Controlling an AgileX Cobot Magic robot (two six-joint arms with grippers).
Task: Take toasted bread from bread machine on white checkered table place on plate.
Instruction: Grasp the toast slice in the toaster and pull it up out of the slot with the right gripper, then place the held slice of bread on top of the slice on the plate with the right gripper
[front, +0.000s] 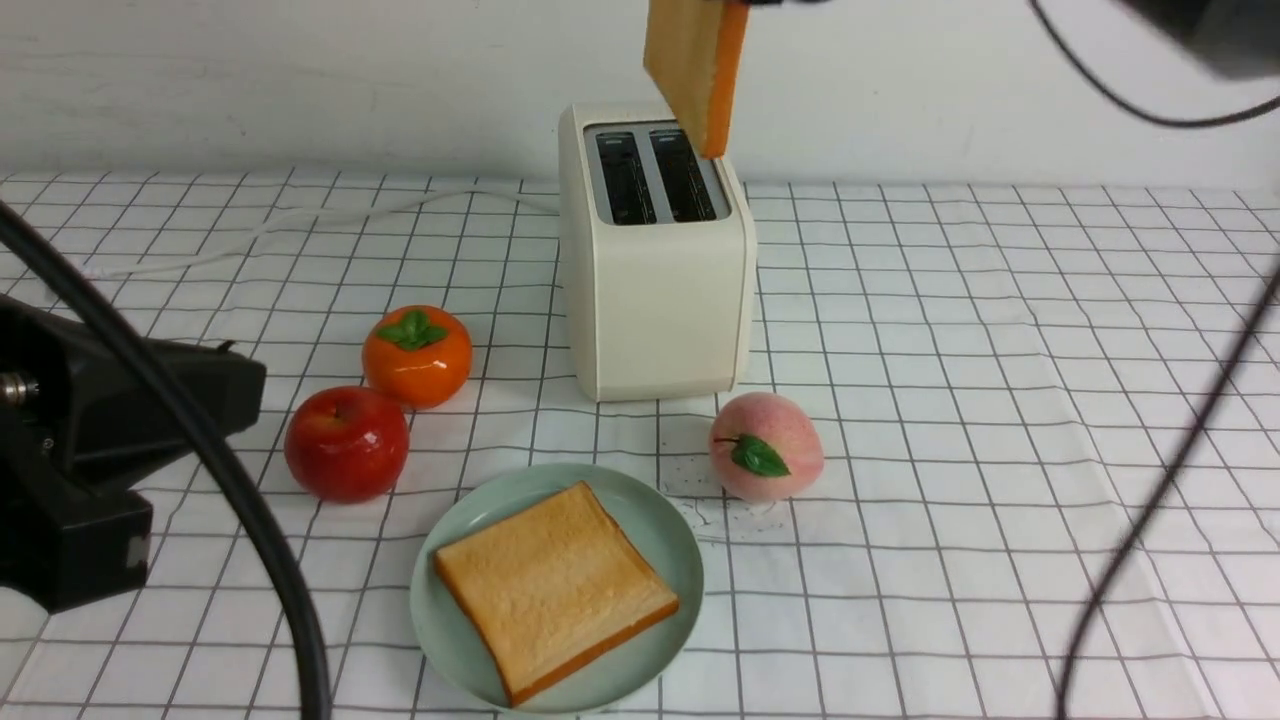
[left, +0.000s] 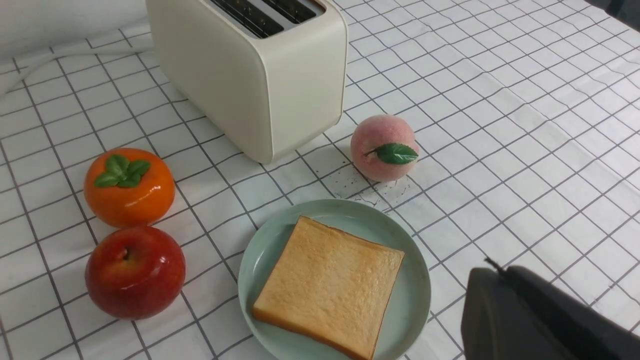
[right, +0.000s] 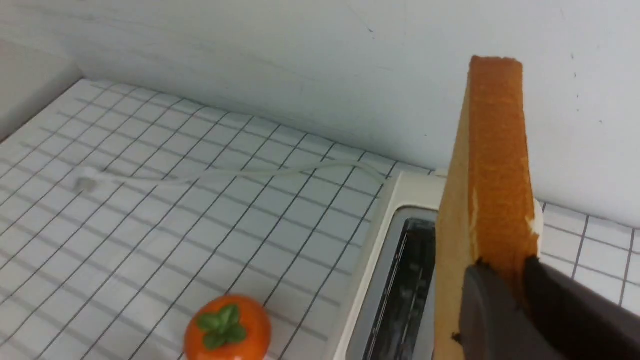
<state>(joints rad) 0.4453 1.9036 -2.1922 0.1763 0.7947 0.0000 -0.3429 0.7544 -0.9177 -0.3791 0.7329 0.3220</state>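
Your right gripper (right: 505, 265) pinches one toasted bread slice (front: 695, 60) by its crust edge, upright just above the bread machine (front: 655, 300) slots; other slice (front: 555, 590) flat on the plate (front: 655, 530); left gripper (left: 500, 285) fingers pressed together, holding nothing.

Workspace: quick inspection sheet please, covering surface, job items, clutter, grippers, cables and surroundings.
Surface: checkered table, slightly wrinkled, dark specks beside the peach.
Job's things: toaster upright, slots look empty; one slice flat on the plate; second slice held above the toaster.
Clutter: persimmon and apple left of the toaster, peach at its front right.
Grippers: right gripper shut on the second slice's crust; left gripper shut, nothing in it.
Cables: white cord trails left from the toaster; black cables cross the foreground.
Surroundings: plain white wall behind.
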